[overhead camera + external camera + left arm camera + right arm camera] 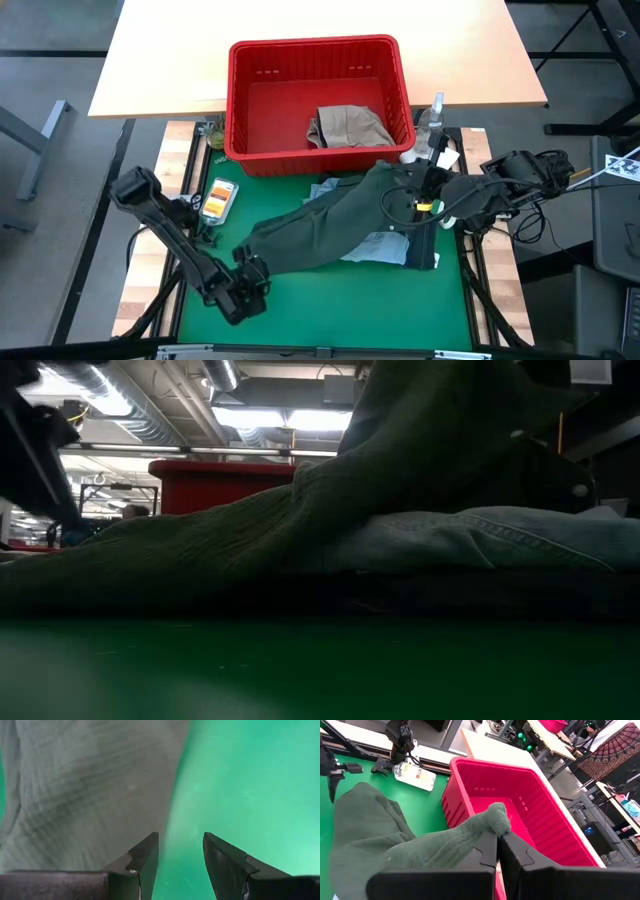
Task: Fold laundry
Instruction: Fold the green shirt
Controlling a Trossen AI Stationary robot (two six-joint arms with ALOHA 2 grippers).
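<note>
The right gripper (498, 839) is pinching a bunched end of the dark olive green piece (330, 225), which is trailing limp beneath its fingers toward the left gripper (180, 851), fingers apart, empty. Soft, light; its far hem looks graspable.

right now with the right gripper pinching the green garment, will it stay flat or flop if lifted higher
Likely floppy: the olive green garment bunches at the right gripper, shut on one end, and drapes across the mat. It will probably drag over the light blue denim under it. The knit looks thick, so the hanging end may pull against a small pinch.
</note>
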